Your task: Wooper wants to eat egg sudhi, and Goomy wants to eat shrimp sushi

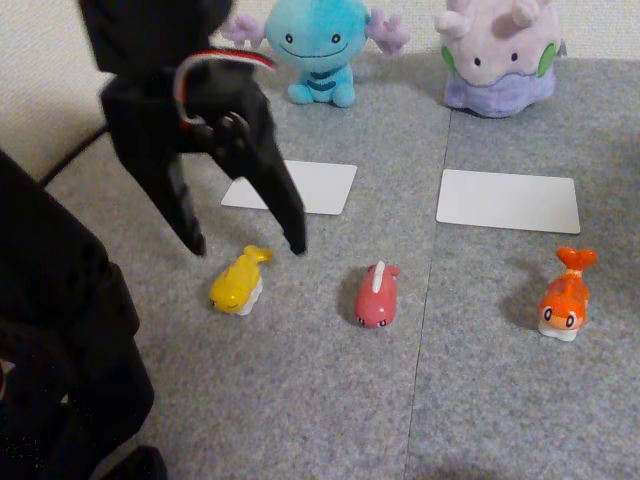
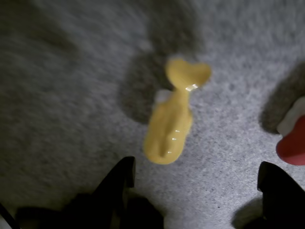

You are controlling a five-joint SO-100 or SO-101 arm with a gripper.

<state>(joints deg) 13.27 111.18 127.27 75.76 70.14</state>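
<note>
The tool (image 1: 250, 246) hangs with its two black fingers spread partway and nothing between them, its tips just above the grey bench (image 1: 300, 400), over the tail end of the egg sudhi (image 1: 239, 281). In the wrist view the egg sudhi (image 2: 172, 121) lies flat on the mat, forked tail pointing away and head towards the camera, between the two dark fingertips (image 2: 119, 179) but nearer the left one as that view shows it.

It looks like a small, hard, glossy plastic figure: probably very light, stiff, and rather slippery on its rounded yellow back. It seems safest to close across the thick middle of the body, side to side, and not on the thin tail, which could pivot or squirt out. Being so light, it may skid on the mat if one finger touches first.

Counting: three fish-shaped figures stand in a row across the middle of the bench, the yellow one, a pink-red figure (image 1: 377, 295) and the orange shrimp sushi (image 1: 565, 295) towards the right edge. Two white cards (image 1: 305, 186) lie behind them. Two plush toys sit at the far edge, Wooper (image 1: 318, 45) behind the left card and Goomy (image 1: 498, 55) behind the right one.
</note>
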